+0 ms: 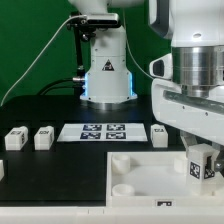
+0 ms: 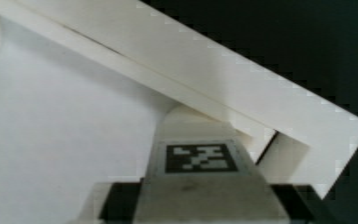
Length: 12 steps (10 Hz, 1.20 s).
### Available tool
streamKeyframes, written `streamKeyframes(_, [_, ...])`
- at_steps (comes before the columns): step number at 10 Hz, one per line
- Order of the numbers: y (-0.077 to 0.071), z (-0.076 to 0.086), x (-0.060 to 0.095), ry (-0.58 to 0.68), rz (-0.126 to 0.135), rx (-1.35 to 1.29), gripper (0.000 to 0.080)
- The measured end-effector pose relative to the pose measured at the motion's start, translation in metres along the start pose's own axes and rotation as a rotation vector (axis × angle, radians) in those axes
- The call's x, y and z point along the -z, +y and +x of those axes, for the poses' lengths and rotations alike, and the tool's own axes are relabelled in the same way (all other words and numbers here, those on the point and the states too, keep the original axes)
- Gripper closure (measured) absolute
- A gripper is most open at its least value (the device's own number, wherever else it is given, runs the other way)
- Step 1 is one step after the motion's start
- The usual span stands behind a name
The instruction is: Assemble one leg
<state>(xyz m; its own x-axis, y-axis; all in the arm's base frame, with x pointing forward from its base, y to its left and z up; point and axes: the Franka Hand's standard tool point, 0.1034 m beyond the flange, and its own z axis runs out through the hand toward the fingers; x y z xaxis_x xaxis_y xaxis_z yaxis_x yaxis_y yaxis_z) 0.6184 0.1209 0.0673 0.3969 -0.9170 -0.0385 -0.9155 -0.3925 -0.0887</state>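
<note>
My gripper (image 1: 201,160) is shut on a leg (image 1: 201,167), a small white block with a black-and-white marker on its face. It holds the leg upright over the near right corner of the large white square panel (image 1: 140,180). In the wrist view the leg (image 2: 201,158) sits between the two black fingers (image 2: 128,203), with the panel's raised rim (image 2: 247,85) just beyond it. I cannot tell whether the leg's lower end touches the panel. Three more legs lie on the table: two at the exterior view's left (image 1: 15,138) (image 1: 43,137) and one behind the panel (image 1: 160,132).
The marker board (image 1: 103,131) lies flat between the loose legs. The arm's white base (image 1: 106,70) with a blue light stands behind it. A small white piece (image 1: 2,171) shows at the exterior view's left edge. Cables run at the back left.
</note>
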Motion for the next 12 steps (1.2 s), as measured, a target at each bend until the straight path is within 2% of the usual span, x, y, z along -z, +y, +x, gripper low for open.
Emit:
streamKeyframes(1, [0.0,-0.0001,0.0,0.0,0.0,-0.022,0.0509])
streamKeyframes(2, [0.0,-0.0002,-0.0001,0.0,0.0,0.039,0.0473])
streamKeyframes(3, [-0.0002,-0.0008,-0.0001,-0.002,0.001,0.039,0.0284])
streamKeyframes(4, [-0.0002,-0.0006,-0.0001,-0.002,0.001,0.059,0.0284])
streamKeyframes(5, [-0.001,0.0012,0.0008,0.003,0.001,0.291,0.0173])
streamKeyframes(8, [-0.0032,0.0004,0.0024,0.0,-0.03,0.741,0.0155])
streamKeyframes(12, [-0.0029,0.0076,0.0042,-0.015,-0.049,1.182,0.015])
